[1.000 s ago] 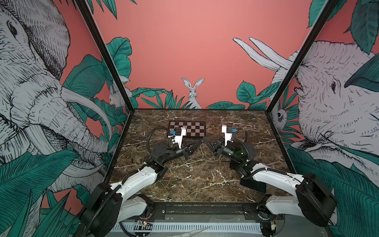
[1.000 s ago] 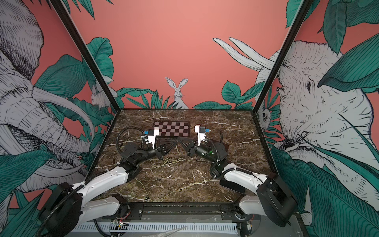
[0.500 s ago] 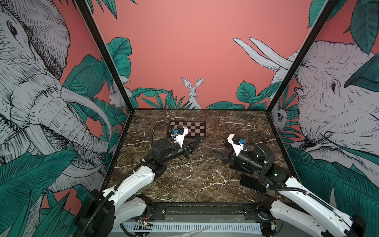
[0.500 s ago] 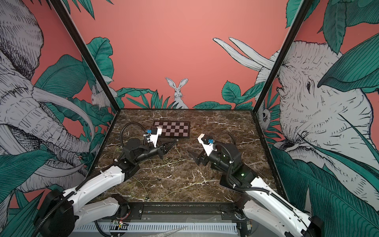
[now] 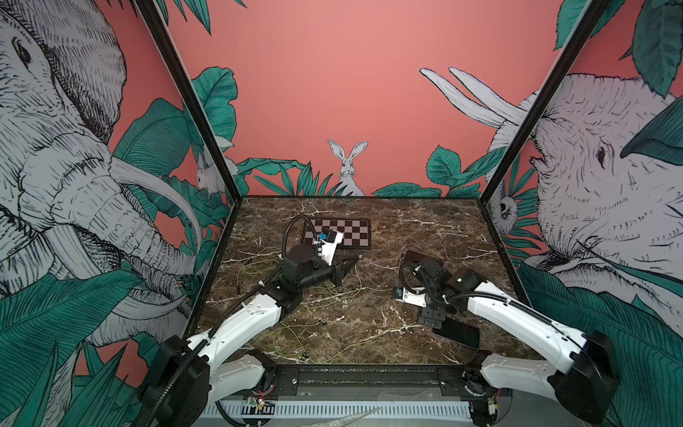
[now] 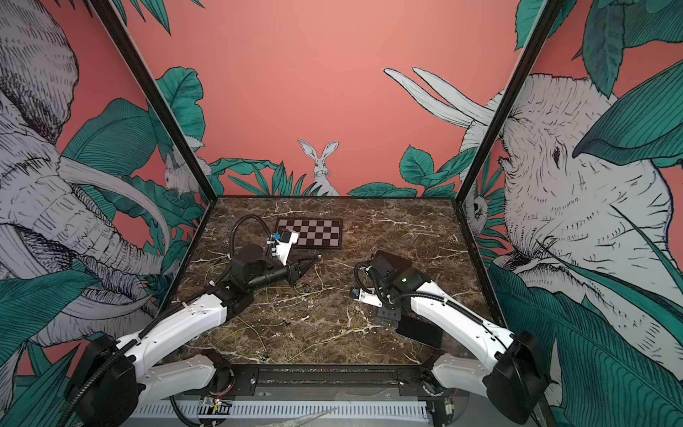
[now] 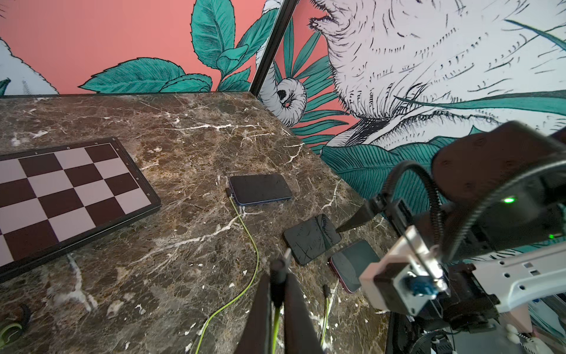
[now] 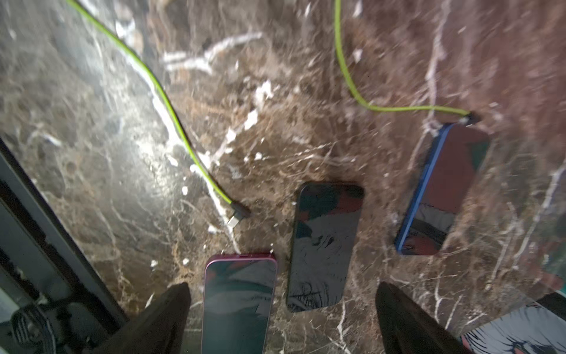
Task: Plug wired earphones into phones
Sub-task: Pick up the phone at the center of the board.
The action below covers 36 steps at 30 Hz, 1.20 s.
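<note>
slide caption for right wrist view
Open right gripper over three phones; one charging cable reaches the blue-edged phone, another plug lies loose

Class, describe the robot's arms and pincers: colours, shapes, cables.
White shells, black joints, black ribbed cables on left arm and right arm. Dark tapered fingers on left pincer and right pincer, with white camera brackets. Green light on the right wrist.

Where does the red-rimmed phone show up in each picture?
Both top views: red-rimmed phone lies front right.
Left wrist: beside the black phone, nearer the camera.
Right wrist: just ahead of the open right gripper.
Shared landmark: that gripper, close by in every view.
</note>
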Tool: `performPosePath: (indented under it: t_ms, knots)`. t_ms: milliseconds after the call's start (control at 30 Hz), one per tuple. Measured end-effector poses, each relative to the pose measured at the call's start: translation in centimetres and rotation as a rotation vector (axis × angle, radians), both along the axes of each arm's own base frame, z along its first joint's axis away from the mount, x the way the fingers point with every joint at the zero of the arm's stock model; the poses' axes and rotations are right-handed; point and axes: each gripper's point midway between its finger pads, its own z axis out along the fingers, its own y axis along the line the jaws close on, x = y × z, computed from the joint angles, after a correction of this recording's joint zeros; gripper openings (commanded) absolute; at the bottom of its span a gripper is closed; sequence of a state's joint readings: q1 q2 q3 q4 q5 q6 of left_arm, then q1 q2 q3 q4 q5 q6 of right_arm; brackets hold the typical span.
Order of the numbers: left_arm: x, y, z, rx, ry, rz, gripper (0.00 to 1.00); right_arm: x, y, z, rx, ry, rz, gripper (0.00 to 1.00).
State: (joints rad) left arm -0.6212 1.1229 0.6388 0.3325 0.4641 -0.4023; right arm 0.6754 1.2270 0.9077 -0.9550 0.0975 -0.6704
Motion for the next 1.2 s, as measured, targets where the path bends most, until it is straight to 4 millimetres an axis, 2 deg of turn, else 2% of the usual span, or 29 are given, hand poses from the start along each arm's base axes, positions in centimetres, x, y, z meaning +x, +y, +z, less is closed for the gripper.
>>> performPosePath:
  t_ms: [233, 400, 633, 1000, 1200]
  knots:
    - [0.0, 0.2, -0.6, 0.021, 0.02, 0.008, 0.0, 2.3, -2.6, -3.0, -0.085, 0.103, -0.059, 0.97]
    - [-0.1, 0.3, -0.5, 0.019, 0.018, 0.01, 0.0, 3.8, -2.9, -4.8, -0.105, 0.139, -0.058, 0.97]
    - [-0.1, 0.3, -0.4, 0.018, 0.017, 0.011, 0.0, 5.9, -2.7, -5.4, -0.097, 0.128, -0.058, 0.97]
    - [-0.1, 0.3, -0.4, 0.019, 0.018, 0.011, 0.0, 5.5, -2.4, -7.9, -0.1, 0.215, -0.038, 0.94]
    - [-0.1, 0.3, -0.4, 0.018, 0.017, 0.01, 0.0, 5.7, -2.6, -8.1, -0.097, 0.217, -0.039, 0.93]
